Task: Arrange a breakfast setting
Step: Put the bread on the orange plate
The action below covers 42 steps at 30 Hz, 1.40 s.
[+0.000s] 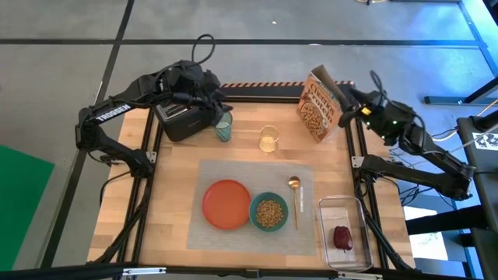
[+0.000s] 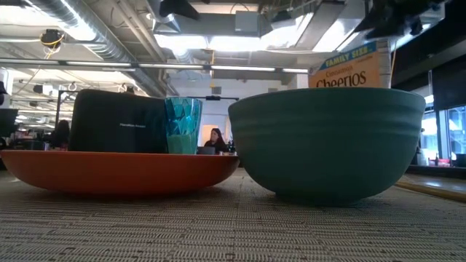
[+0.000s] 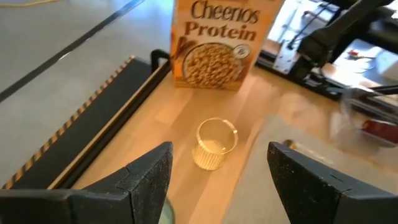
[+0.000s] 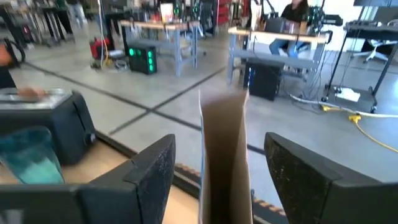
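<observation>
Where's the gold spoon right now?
In the high view the gold spoon lies on the grey placemat, on its right side, just right of the teal bowl and left of the clear tub.

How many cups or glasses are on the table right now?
2: a translucent green cup beside the black toaster, and a small clear glass between it and the cereal box. None seem hidden.

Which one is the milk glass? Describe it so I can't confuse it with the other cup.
Start at the grey placemat. Just beyond its far edge, on bare wood, stands a teal glass right beside the toaster. Unlike the clear cup, it is teal with pale liquid.
</observation>
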Available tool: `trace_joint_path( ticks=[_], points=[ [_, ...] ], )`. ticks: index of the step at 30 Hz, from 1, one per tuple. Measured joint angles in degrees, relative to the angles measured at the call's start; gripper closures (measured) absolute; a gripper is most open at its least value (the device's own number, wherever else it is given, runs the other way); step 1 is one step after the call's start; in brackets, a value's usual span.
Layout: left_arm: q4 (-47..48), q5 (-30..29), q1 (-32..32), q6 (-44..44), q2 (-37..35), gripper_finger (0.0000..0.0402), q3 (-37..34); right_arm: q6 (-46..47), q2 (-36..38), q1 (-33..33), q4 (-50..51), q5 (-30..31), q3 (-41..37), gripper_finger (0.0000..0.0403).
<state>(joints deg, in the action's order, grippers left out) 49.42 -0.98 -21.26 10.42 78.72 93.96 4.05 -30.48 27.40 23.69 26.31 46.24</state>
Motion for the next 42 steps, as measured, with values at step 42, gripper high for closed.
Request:
trace_joint_path(
  ticks=[42],
  points=[
    [25.3,-2.2,-24.3,-15.4,-4.0,0.0190,-0.7,6.5,-30.0,-0.1,-2.8,-45.6,34.6,0.0290]
  ],
)
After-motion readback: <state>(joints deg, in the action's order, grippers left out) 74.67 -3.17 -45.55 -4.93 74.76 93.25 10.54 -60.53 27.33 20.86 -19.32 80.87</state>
